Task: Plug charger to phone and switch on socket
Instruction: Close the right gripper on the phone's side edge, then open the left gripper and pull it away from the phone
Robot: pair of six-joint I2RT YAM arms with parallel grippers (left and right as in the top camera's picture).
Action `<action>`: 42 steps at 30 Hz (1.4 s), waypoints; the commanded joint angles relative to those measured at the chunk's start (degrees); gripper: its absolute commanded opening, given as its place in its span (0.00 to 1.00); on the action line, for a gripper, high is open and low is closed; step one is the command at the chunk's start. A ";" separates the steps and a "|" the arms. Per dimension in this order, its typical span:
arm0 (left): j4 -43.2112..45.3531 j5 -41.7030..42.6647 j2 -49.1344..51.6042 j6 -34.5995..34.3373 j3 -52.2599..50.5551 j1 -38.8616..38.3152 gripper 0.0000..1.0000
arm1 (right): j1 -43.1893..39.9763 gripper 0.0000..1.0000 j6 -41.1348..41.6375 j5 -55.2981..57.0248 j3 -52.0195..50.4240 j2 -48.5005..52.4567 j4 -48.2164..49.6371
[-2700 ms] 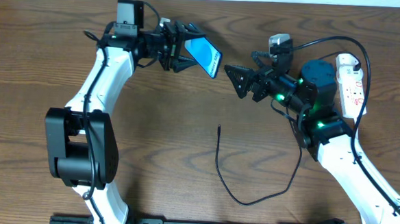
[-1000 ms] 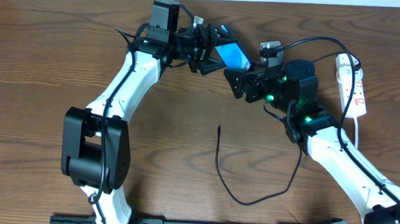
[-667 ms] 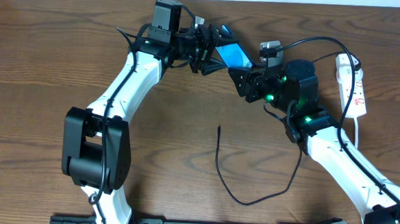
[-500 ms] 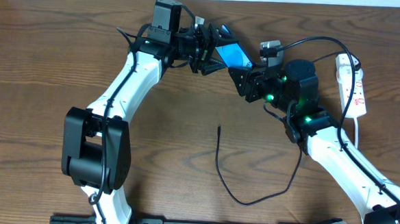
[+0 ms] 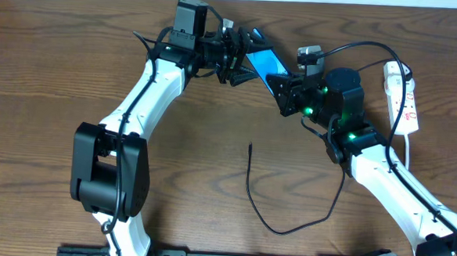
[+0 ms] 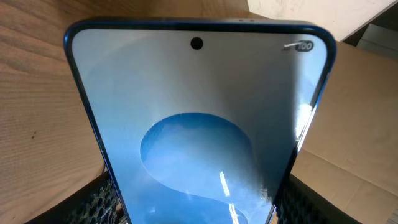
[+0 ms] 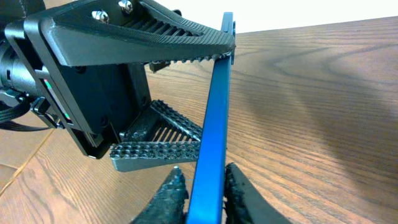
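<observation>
Phone (image 5: pixel 265 62) held aloft between two robot arms over a wooden table (image 5: pixel 58 80), seen from overhead: the left gripper (image 5: pixel 246 58) clamps it from the left, its bright blue screen tilted up, while the right gripper (image 5: pixel 278 83) meets its lower right end, so the handset bridges the two tools near the table's far edge. The charger (image 5: pixel 249 176) lies loose on the wood nearer the camera, well apart from both grippers, its thin black cable running from a small connector tip (image 5: pixel 249 147) down into a curve and back up toward the right arm. The socket (image 5: pixel 401 94), a white strip with red markings, lies at the right edge, beside the right arm's wrist and forearm. From the left wrist, the phone fills the picture, screen facing the lens, with a camera dot near its top and a large blue circle on a paler field; the ribbed black fingers (image 6: pixel 102 202) press its two long sides at the bottom corners. From the right wrist, the phone shows edge-on as a thin blue bar: the right gripper's two fingertips (image 7: pixel 176 186) pinch it from both faces at the bottom of the picture, and beyond them the left gripper's toothed fingers grasp it along its edges.
</observation>
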 commanded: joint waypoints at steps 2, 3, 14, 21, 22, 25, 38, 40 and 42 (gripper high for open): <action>0.50 0.98 -2.19 -0.28 1.40 -0.13 0.07 | 0.31 0.11 -0.33 0.09 0.79 0.07 0.02; 0.50 0.96 -2.19 -0.28 1.40 -0.13 0.07 | 0.31 0.10 -0.33 0.09 0.79 0.07 0.02; 0.50 0.96 -2.19 -0.26 1.40 -0.13 0.13 | 0.31 0.01 -0.33 0.09 0.79 0.07 1.31; 0.50 0.94 -2.19 -0.26 1.40 -0.11 0.88 | 0.24 0.01 -0.33 0.83 0.79 0.07 1.33; 0.50 0.96 -2.19 -0.26 1.40 -0.11 0.88 | 0.22 0.01 -0.33 1.18 0.79 0.07 1.31; 0.52 0.96 -2.19 -0.26 1.40 -0.07 0.88 | 0.09 0.01 -0.33 3.34 0.79 0.07 1.31; 4.81 8.13 -2.19 -0.37 1.40 3.02 0.89 | -3.63 0.01 10.51 13.31 0.79 0.07 1.27; 5.40 8.09 -2.19 -0.55 1.40 3.50 0.88 | -5.01 0.01 16.70 13.29 0.79 0.07 1.01; 5.46 8.07 -2.19 -0.55 1.40 4.04 0.89 | -6.47 0.01 25.38 12.96 0.79 0.07 0.02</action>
